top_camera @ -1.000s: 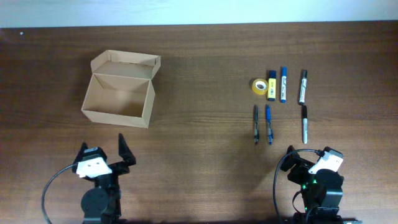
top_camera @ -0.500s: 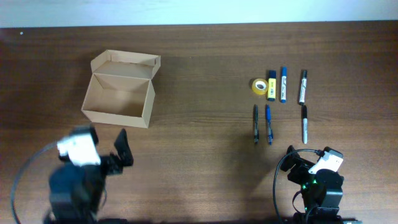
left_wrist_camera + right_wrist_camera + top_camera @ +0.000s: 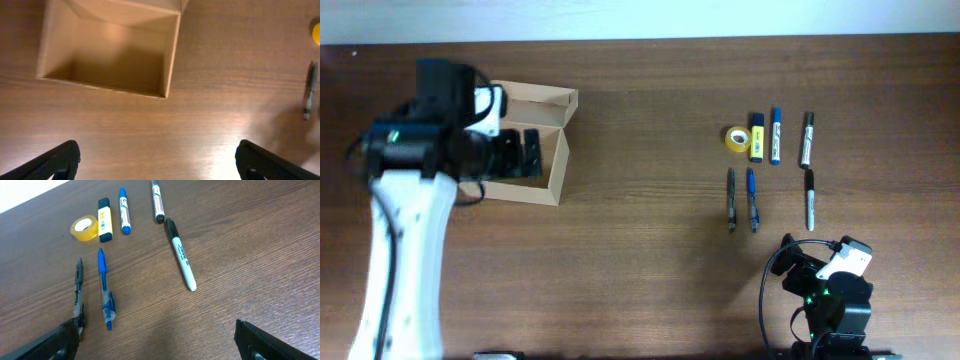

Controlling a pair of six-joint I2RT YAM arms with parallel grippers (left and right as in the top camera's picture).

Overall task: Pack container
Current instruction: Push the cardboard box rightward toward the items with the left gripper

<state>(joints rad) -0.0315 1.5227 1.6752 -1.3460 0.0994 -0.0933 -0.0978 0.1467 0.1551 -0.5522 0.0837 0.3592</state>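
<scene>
The container (image 3: 535,101) is an open tan cardboard box at the back left, its flap lid folded back. It looks empty in the left wrist view (image 3: 107,55). My left gripper (image 3: 527,152) is open and empty, and in the overhead view it hangs over the box. In the left wrist view its fingers (image 3: 157,160) are spread wide above bare table, just in front of the box. My right gripper (image 3: 810,252) is open and empty at the front right. In the right wrist view it (image 3: 157,340) sits just short of the pens.
On the right lie a yellow tape roll (image 3: 736,138), a yellow highlighter (image 3: 757,139), a blue marker (image 3: 775,136), a black marker (image 3: 807,139), a black pen (image 3: 731,199), a blue pen (image 3: 752,199) and a white-barrelled marker (image 3: 810,199).
My left arm has risen from its rest at the front left and swung back over the box. The right arm and the objects have not moved.
</scene>
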